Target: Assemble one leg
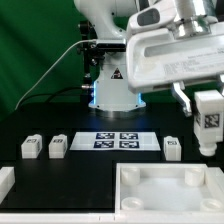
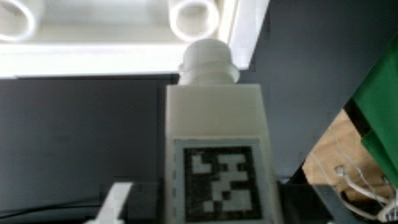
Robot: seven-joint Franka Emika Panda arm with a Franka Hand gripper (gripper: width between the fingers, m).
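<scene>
The gripper clamps the leg upright, its long axis vertical, seemingly above the tray's far corner on the exterior view's right.

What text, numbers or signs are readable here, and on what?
No readable words or numbers in either view.
On the lifted leg: fiducial tag, pattern only, no characters.
On the marker board: four tags, no text.
On the robot base: triangular sign, too small to read.
</scene>
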